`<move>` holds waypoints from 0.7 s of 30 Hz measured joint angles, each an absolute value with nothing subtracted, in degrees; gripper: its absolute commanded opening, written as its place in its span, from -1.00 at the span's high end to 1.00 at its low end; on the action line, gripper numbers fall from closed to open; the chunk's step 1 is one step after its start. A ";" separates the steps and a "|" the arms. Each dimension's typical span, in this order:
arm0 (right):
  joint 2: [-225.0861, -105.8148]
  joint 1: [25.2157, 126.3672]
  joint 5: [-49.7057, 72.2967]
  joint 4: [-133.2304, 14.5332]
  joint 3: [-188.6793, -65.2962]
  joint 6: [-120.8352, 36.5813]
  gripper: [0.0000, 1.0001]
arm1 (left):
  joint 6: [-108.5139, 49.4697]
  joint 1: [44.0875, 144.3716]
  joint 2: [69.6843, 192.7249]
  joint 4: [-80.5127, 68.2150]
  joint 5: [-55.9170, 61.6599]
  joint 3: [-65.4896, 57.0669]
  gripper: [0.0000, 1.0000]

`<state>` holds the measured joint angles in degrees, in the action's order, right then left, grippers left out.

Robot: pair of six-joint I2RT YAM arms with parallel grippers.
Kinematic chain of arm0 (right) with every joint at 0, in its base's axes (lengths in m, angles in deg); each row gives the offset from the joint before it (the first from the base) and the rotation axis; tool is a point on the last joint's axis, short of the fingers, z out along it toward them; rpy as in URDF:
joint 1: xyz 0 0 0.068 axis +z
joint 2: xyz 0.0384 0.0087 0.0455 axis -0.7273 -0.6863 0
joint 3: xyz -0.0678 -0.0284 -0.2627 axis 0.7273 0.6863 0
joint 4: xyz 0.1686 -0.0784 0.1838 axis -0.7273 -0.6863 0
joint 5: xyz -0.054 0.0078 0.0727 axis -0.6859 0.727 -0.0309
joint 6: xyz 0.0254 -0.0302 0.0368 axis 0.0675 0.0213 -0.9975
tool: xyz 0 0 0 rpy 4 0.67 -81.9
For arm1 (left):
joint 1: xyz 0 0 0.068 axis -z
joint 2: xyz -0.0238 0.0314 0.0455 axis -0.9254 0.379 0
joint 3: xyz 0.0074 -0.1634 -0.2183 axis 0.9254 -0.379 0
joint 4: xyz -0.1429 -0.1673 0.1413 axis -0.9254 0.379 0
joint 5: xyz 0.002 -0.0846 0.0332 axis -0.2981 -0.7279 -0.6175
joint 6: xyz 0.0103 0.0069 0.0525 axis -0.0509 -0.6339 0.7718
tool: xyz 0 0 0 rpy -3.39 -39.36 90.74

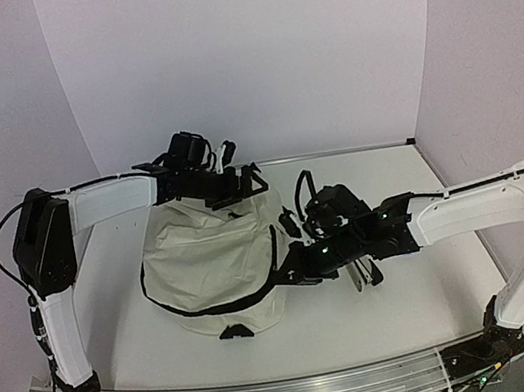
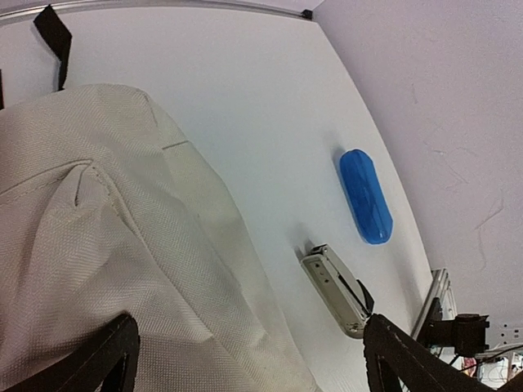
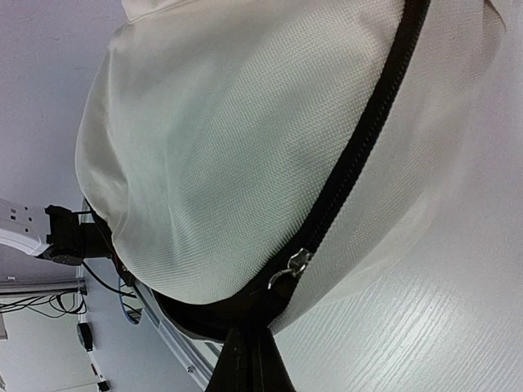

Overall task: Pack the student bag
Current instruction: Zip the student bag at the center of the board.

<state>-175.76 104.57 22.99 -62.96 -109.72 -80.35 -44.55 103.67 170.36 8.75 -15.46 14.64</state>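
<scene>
The student bag (image 1: pixel 211 261), cream with a black zipper, lies on the left half of the table. It fills the left of the left wrist view (image 2: pixel 98 245) and most of the right wrist view (image 3: pixel 245 122). My left gripper (image 1: pixel 233 187) is at the bag's far top edge. Its fingers (image 2: pixel 108 359) are spread wide over the cream fabric, open and holding nothing. My right gripper (image 1: pixel 293 268) is at the bag's right side. Its fingers (image 3: pixel 249 367) are pressed together on the black zipper band, just below the metal slider (image 3: pixel 296 263).
A blue oblong case (image 2: pixel 365 196) and a silver stapler (image 2: pixel 337 290) lie on the table right of the bag. The stapler (image 1: pixel 362 275) shows partly under my right arm in the top view. Black straps (image 1: pixel 301 189) trail behind the bag. Walls close off the far side.
</scene>
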 measured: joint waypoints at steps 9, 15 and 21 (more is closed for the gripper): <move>-175.20 104.62 18.94 -62.98 -109.74 -80.37 1.00 | -42.43 109.62 169.84 24.75 1.02 20.46 -0.91; -174.39 104.62 17.50 -63.09 -109.74 -80.37 1.00 | -43.02 115.21 169.77 35.09 13.50 23.41 -0.74; -174.15 104.62 17.06 -62.79 -109.72 -80.57 1.00 | -43.02 118.10 170.19 42.28 22.71 24.83 -0.04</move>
<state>-174.15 104.62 17.06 -62.79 -109.72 -80.57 -43.02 118.10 170.19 42.28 22.71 24.83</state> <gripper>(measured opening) 0.005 0.635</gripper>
